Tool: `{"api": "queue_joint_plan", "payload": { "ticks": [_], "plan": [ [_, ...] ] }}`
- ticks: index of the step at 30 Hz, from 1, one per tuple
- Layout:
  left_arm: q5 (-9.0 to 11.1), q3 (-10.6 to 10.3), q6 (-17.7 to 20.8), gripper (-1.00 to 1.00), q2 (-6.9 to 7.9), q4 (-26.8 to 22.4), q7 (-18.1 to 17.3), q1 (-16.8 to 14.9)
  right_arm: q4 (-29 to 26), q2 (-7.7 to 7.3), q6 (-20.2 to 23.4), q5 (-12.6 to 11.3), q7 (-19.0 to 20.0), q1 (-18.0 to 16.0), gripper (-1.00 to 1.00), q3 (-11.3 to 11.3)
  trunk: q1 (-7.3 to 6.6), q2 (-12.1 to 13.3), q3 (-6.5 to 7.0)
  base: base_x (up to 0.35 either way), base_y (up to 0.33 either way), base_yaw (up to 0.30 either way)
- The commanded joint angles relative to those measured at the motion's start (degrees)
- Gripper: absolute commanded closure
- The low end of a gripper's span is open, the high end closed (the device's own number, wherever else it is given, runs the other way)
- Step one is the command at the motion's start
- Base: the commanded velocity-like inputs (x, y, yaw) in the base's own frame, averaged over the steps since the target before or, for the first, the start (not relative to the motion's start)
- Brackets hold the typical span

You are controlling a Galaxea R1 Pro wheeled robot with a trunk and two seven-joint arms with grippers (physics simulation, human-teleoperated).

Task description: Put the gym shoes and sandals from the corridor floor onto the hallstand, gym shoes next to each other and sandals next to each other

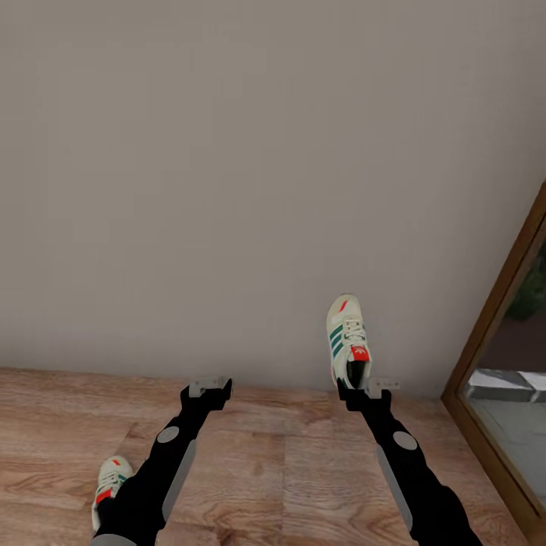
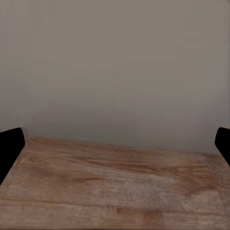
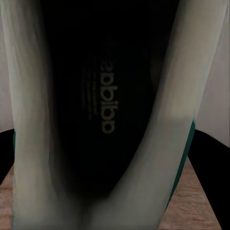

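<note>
Right up close, a cream-white gym shoe [image 3: 182, 120] with a dark insole, wood-grain plank floor [image 3: 187, 206] peeking at 5 o'clock.

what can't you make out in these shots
- Right gripper: head view, its fingers are at either side of the heel end of the held gym shoe, but the grip itself is hard to make out.
- That shoe's outside: right wrist view, too close; a dark insole and blurred collar walls show.
- Second gym shoe: head view, heel end covered by the left arm.
- Left gripper: left wrist view, fingers cut off at both edges.
</note>
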Motion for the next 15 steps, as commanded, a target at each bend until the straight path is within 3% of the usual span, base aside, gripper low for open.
{"api": "queue_joint_plan", "payload": {
  "ticks": [1,5,11,15],
  "plan": [
    [0.27,-0.04,0.3,-1.0,-0.01,-0.07,0.03,-0.03,-0.12,0.0,0.34,-0.02,0.09,0.01,1.0,-0.04,-0.01,-0.02,-0.02,-0.01,-0.016,0.292],
    [0.27,-0.04,0.29,-1.0,0.0,-0.07,0.03,-0.03,-0.12,0.0,0.34,-0.02,0.09,-0.02,1.0,-0.03,-0.01,-0.02,0.11,-0.002,-0.014,0.291],
    [0.27,-0.04,0.26,-1.0,-0.01,-0.07,0.03,-0.03,-0.12,0.0,0.34,-0.02,0.09,-0.03,1.0,-0.01,-0.01,-0.02,0.3,0.0,-0.216,0.291],
    [0.27,-0.04,0.23,-1.0,0.0,-0.07,0.03,-0.03,-0.12,0.0,0.34,-0.02,0.09,0.01,1.0,0.0,-0.01,-0.02,0.43,0.0,-0.067,0.291]
  ]
}}
